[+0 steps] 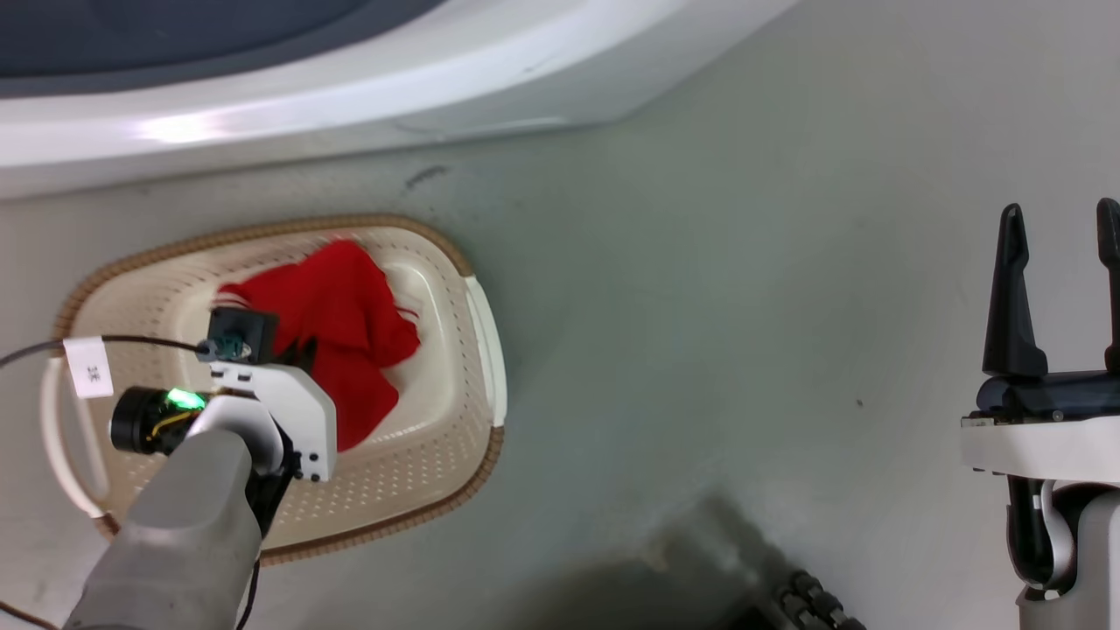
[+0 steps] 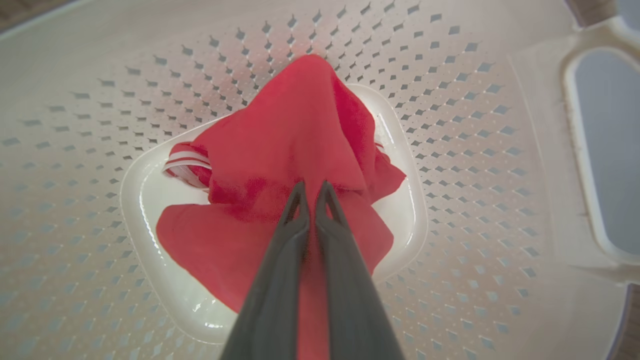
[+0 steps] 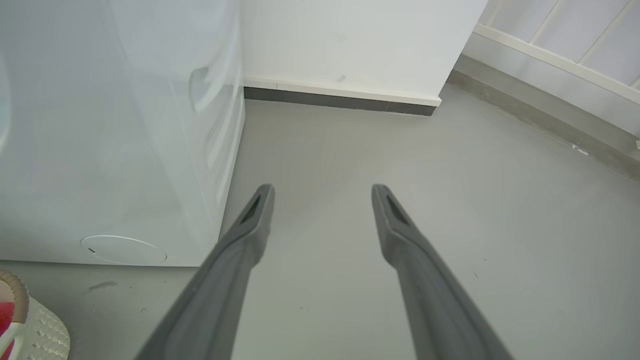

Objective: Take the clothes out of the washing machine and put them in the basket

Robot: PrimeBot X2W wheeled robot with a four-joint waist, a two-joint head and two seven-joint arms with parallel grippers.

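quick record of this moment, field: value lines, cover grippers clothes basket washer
left gripper: shut on the clothes, reaching down into the basket
right gripper: open, holding nothing, above bare floor
clothes: red, heaped on the basket's base
basket: on the floor, close in front of the washing machine
washing machine: white, to the left of the right gripper in its wrist view
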